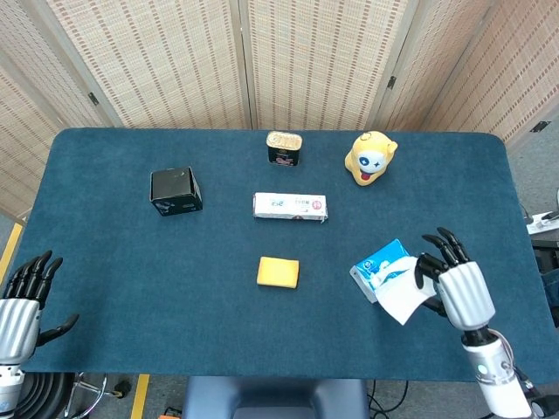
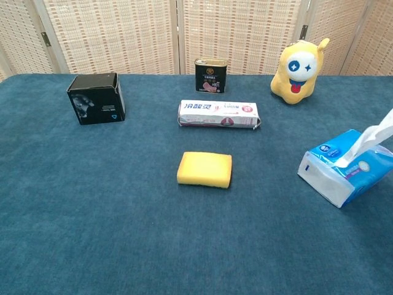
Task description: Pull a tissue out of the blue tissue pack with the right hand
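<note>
The blue tissue pack (image 1: 376, 270) lies on the right side of the blue table (image 1: 131, 262), also in the chest view (image 2: 341, 174). A white tissue (image 1: 403, 296) stretches from the pack's slot toward my right hand (image 1: 458, 285), which pinches it just right of and nearer than the pack. In the chest view the tissue (image 2: 370, 139) rises as a taut strip to the frame's right edge, its lower end still in the slot; the right hand is outside that view. My left hand (image 1: 21, 303) hangs off the table's near left corner, fingers apart, holding nothing.
A yellow sponge (image 1: 278, 271) lies mid-table, left of the pack. Behind it are a long white packet (image 1: 289, 206), a black box (image 1: 175, 190), a small can (image 1: 284, 147) and a yellow plush toy (image 1: 369, 158). Folding screens stand behind the table.
</note>
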`<state>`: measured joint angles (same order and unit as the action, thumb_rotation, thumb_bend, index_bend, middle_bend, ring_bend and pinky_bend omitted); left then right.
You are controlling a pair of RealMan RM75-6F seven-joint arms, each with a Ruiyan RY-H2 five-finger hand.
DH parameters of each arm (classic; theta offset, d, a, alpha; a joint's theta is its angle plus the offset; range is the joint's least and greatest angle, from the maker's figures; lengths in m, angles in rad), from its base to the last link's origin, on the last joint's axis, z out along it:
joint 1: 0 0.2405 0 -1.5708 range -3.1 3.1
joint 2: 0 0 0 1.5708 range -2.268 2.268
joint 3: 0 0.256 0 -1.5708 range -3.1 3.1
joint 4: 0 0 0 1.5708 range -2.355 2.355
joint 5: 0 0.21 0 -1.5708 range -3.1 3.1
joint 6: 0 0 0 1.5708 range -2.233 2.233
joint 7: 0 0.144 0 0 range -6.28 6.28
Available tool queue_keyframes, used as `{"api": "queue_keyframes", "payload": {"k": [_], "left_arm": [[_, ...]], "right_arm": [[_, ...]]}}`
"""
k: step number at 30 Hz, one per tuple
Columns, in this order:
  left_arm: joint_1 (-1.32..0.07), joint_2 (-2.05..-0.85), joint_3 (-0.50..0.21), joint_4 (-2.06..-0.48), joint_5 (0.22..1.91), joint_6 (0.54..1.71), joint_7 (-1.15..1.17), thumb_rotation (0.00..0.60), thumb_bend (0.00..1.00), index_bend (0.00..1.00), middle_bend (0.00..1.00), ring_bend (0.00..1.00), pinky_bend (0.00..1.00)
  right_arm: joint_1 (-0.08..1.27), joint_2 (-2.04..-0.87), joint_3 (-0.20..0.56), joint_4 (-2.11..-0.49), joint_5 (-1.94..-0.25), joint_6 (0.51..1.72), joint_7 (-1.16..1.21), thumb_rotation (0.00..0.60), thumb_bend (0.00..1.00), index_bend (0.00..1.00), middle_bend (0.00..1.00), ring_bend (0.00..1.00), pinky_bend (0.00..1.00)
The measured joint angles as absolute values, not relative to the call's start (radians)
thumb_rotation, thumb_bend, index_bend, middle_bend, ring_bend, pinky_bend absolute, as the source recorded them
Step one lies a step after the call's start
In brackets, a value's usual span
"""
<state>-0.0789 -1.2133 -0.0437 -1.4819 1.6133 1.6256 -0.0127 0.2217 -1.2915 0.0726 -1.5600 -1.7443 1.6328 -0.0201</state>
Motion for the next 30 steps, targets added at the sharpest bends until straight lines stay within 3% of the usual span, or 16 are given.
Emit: {"api": "queue_keyframes", "payload": {"k": [7, 16, 18, 21, 23, 25, 30], "left_arm": [[-0.077, -1.213, -0.041, -1.483, 1.619, 1.630, -0.010, 0.600, 0.22, 0.00, 0.00, 0.00, 0.13], [-0.077, -1.213, -0.039, -1.483, 1.619, 1.628, -0.007, 0.600, 0.22, 0.00, 0.00, 0.00, 0.13], [-0.077, -1.213, -0.040, -1.482, 1.618, 1.627, -0.009, 0.600, 0.22, 0.00, 0.00, 0.00, 0.13], [-0.077, -1.212, -0.041, -1.482, 1.616, 1.626, -0.012, 0.600, 0.22, 0.00, 0.00, 0.00, 0.13], [-0.078, -1.212, -0.041, -1.482, 1.617, 1.625, -0.012, 0.600, 0.22, 0.00, 0.00, 0.00, 0.13], [-0.078, -1.212, -0.040, -1.481, 1.618, 1.625, -0.012, 0.600, 0.22, 0.00, 0.00, 0.00, 0.13], [-0.077, -1.212, -0.040, -1.482, 1.620, 1.629, -0.011, 0.600, 0.22, 0.00, 0.00, 0.00, 0.13]], "right_arm": [[0.139, -1.269, -0.028, -1.570, -1.940, 1.770, -0.020, 0.600, 0.35, 0.75, 0.59, 0.21, 0.14], [0.151, -1.340, -0.048, -1.482, -1.886, 1.612, -0.067, 0.600, 0.35, 0.73, 0.54, 0.20, 0.14], [0.159, -1.364, -0.049, -1.456, -1.860, 1.560, -0.080, 0.600, 0.33, 0.59, 0.43, 0.14, 0.13], [0.171, -1.376, -0.057, -1.443, -1.823, 1.487, -0.097, 0.600, 0.27, 0.20, 0.17, 0.01, 0.05], [0.176, -1.375, -0.062, -1.447, -1.794, 1.451, -0.113, 0.600, 0.23, 0.04, 0.05, 0.00, 0.01], [0.177, -1.368, -0.062, -1.459, -1.776, 1.442, -0.130, 0.600, 0.21, 0.00, 0.00, 0.00, 0.00], [0.166, -1.339, -0.056, -1.493, -1.765, 1.476, -0.129, 0.600, 0.20, 0.00, 0.00, 0.00, 0.00]]}}
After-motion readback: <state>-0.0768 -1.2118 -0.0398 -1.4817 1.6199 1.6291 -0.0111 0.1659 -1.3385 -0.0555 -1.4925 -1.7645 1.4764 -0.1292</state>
